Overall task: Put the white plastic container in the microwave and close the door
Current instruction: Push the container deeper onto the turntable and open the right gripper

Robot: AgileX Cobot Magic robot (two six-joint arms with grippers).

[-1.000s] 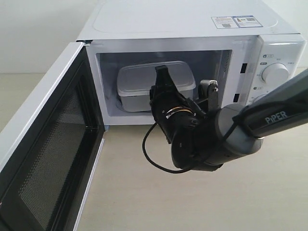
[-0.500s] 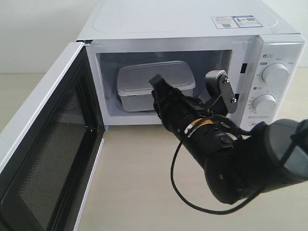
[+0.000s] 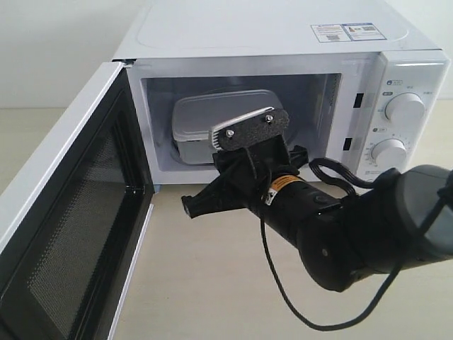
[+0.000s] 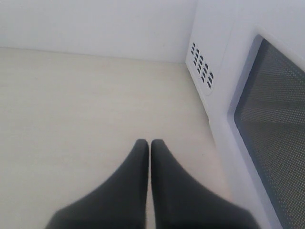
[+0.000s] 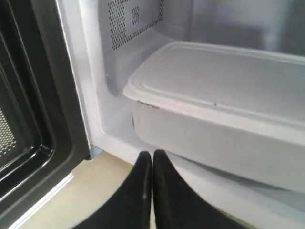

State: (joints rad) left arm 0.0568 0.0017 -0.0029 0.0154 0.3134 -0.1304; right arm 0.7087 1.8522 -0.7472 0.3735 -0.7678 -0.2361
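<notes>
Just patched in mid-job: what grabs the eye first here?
The dark right arm fills the foreground before the microwave, its gripper shut near the front opening. The white container sits inside the cavity, and the door stands wide open on the left of the exterior view.

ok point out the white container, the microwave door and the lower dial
white plastic container point(image 5: 224, 78), right wrist view, middle of its lid
door point(image 3: 71, 234), exterior view, inner mesh window
lower dial point(image 3: 388, 151), exterior view, centre of the knob
</notes>
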